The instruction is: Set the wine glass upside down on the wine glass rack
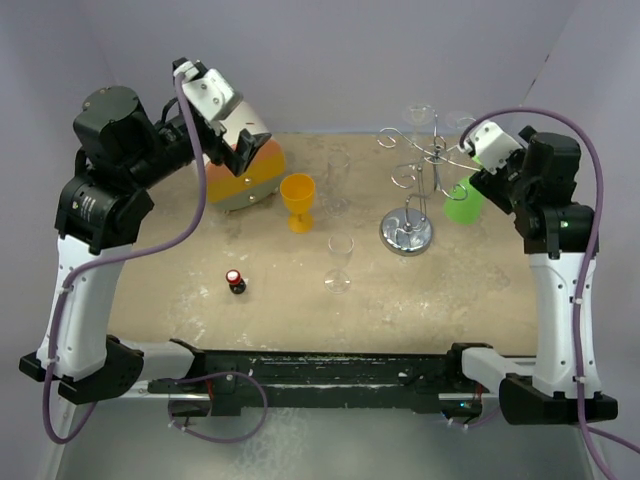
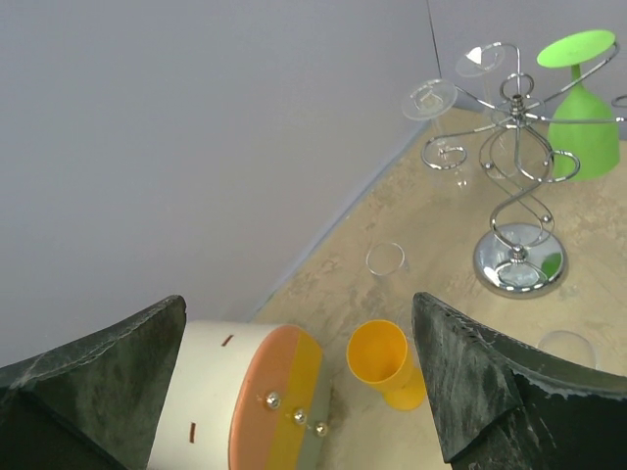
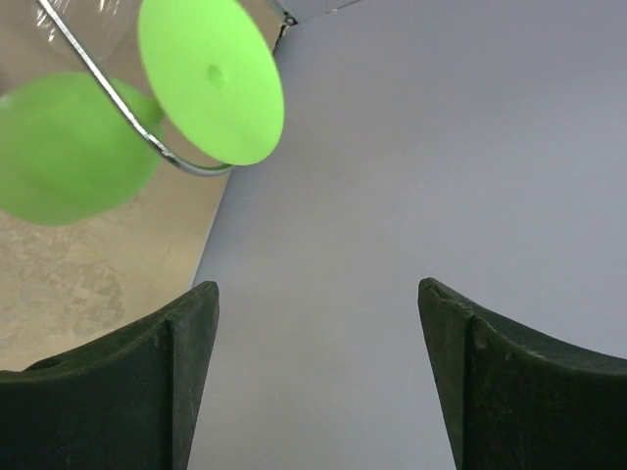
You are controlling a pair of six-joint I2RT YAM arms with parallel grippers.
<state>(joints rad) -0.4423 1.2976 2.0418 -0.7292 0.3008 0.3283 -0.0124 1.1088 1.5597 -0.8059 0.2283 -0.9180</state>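
Green wine glass (image 2: 585,127) hangs inverted on rack (image 2: 516,259).

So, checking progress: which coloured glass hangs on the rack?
The green glass, foot up in a loop of the wine glass rack; the orange glass stands upright on the table.

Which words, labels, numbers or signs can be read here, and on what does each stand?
No text is readable.
The white and orange round container carries small red marks, too small to read.
The small red-capped bottle is too small to show a label.
The green plastic wine glass shows no print.
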